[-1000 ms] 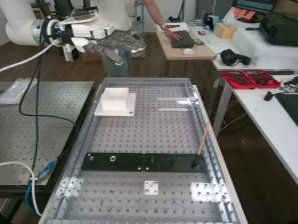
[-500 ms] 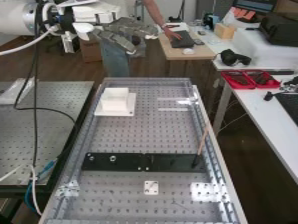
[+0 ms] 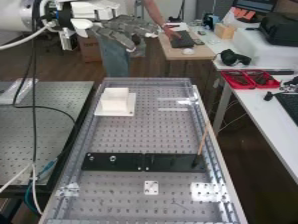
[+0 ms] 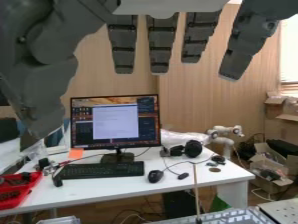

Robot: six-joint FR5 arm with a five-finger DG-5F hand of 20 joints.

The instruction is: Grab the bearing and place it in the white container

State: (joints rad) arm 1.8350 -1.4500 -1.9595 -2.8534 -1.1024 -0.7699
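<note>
The hand (image 3: 125, 33) is in the high view's upper left, above the floor beyond the bench's far end, with its fingers straight and nothing between them. In the wrist view the hand (image 4: 159, 44) shows straight, spread fingers and a large thumb. A white square container (image 3: 115, 99) stands on a white plate near the bench's far left corner. Two small round metal pieces lie on the black plate's left half; the larger ring (image 3: 112, 158) looks like the bearing, well away from the hand.
The black plate (image 3: 159, 163) crosses the perforated bench. A thin wooden stick (image 3: 203, 140) rises at its right end. Clear raised edges run around the bench (image 3: 86, 125). A side table with red trays (image 3: 250, 79) stands right; a desk with a monitor (image 4: 115, 121) appears in the wrist view.
The hand has moved up and slightly right in the high view, most of it in the first half second. Its cables have shifted. The container and ring have stayed put.
</note>
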